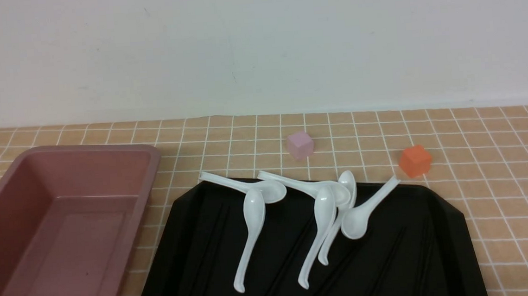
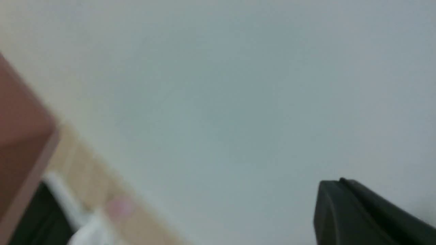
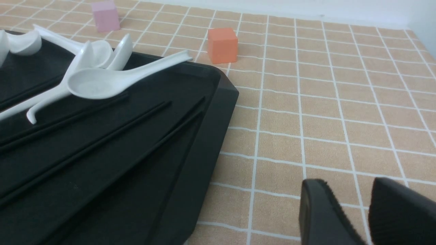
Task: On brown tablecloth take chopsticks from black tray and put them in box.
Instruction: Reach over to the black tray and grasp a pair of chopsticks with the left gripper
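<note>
Several black chopsticks [image 3: 143, 117] lie lengthwise on the black tray [image 3: 211, 136] and show only faintly in the front view [image 1: 389, 250]. The tray [image 1: 454, 209] sits on the brown tablecloth [image 1: 503, 187]. The dusty-pink box [image 1: 149, 174] stands empty to the tray's left. My right gripper [image 3: 351, 185] hovers over bare cloth beside the tray's right edge, its fingers a little apart with nothing between them. My left gripper [image 2: 335, 182] is shut and empty, pointing at the wall, with the blurred box [image 2: 20, 119] beside it. Neither gripper shows in the front view.
Several white soup spoons [image 1: 250, 223] lie across the tray's far half, some over the chopsticks [image 3: 98, 81]. A small pink cube [image 1: 300, 144] and an orange cube [image 1: 415, 160] sit on the cloth behind the tray. A white wall stands at the back.
</note>
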`<state>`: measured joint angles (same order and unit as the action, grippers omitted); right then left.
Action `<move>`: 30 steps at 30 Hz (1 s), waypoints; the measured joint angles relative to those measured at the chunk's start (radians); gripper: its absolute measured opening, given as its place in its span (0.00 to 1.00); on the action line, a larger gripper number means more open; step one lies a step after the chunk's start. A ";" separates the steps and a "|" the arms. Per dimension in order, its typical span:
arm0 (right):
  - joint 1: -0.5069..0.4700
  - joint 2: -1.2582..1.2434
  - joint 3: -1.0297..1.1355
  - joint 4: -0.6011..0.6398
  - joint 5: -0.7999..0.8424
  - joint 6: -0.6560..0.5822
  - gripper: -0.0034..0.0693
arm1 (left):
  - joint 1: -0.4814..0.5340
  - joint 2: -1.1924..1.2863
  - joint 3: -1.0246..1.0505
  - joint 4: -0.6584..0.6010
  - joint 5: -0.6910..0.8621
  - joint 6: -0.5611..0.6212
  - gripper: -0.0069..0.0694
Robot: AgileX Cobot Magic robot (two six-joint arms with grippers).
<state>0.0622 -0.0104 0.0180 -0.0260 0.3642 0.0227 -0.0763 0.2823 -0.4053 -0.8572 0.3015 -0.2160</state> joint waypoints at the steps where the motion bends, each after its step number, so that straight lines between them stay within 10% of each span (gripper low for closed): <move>1: 0.000 0.000 0.000 0.000 0.000 0.000 0.38 | 0.000 0.102 -0.052 0.039 0.124 0.025 0.07; 10: 0.000 0.000 0.000 0.000 0.000 0.000 0.38 | -0.021 0.945 -0.481 0.263 0.780 0.209 0.07; 22: 0.000 0.000 0.000 0.000 0.000 -0.001 0.38 | -0.365 1.315 -0.617 0.614 0.628 -0.048 0.10; 30: 0.000 0.000 0.000 0.000 0.000 -0.002 0.38 | -0.486 1.456 -0.723 0.925 0.609 -0.277 0.43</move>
<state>0.0622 -0.0104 0.0180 -0.0260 0.3645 0.0206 -0.5620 1.7381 -1.1287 0.0682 0.9108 -0.4934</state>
